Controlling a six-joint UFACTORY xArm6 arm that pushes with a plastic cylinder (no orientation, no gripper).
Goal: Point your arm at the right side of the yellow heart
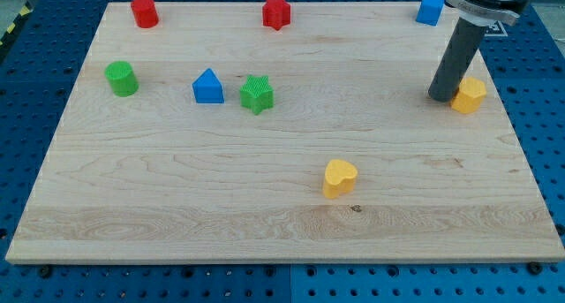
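Note:
The yellow heart (339, 177) lies on the wooden board (177, 188), right of centre and toward the view's bottom. My tip (440, 96) is at the lower end of the dark rod at the view's right, well above and to the right of the heart. The tip stands right beside the left side of a yellow block (470, 94); I cannot tell if they touch.
A red cylinder (145, 12), a red star (276, 13) and a blue block (431, 8) stand along the view's top. A green cylinder (121, 78), a blue house-shaped block (208, 87) and a green star (257, 94) are at left of centre.

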